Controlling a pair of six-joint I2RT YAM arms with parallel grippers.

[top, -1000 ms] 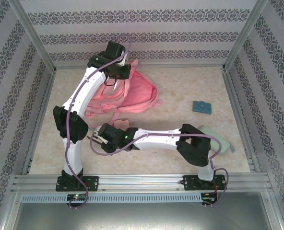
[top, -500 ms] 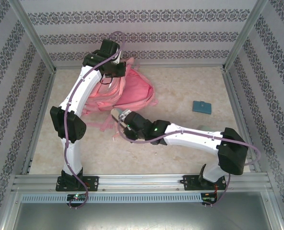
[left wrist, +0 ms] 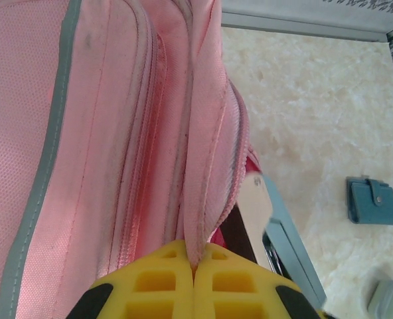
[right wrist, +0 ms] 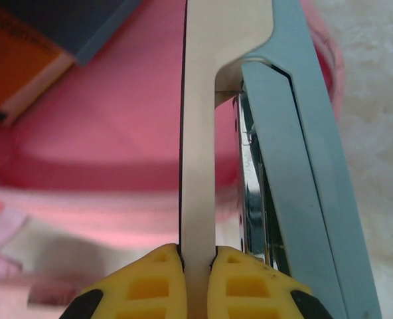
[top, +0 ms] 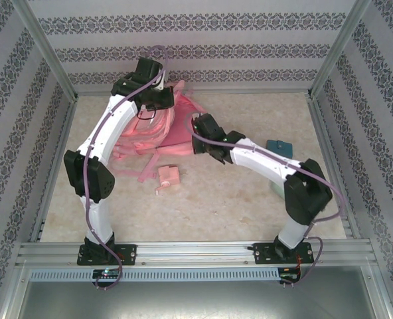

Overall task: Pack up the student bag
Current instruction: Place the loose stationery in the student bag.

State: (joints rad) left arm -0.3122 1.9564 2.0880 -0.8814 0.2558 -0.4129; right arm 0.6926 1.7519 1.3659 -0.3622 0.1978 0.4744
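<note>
**Top external view:** the student bag (top: 176, 133) lies at the far left of the tabletop (top: 249, 199). The left pincer (top: 160, 103) is over its far edge. The right pincer (top: 195, 129) meets the bag's right-hand end, so the bag lies to that pincer's left. A small pink pouch (top: 168, 177) sits apart, nearer the arm bases.

**Left wrist view:** the left pincer (left wrist: 194, 266) is closed tight on a fold of the student bag (left wrist: 103, 133), seemingly holding its mouth up. A stapler (left wrist: 255, 199) noses in just beside that fold.

**Right wrist view:** the right pincer (right wrist: 196, 262) is clamped on the cream base of the stapler (right wrist: 198, 119). The stapler's long axis points straight ahead into the pink inside of the student bag (right wrist: 117, 133), where a book (right wrist: 30, 60) lies to the left. The coming move likely means advancing along that axis before letting go.
</note>
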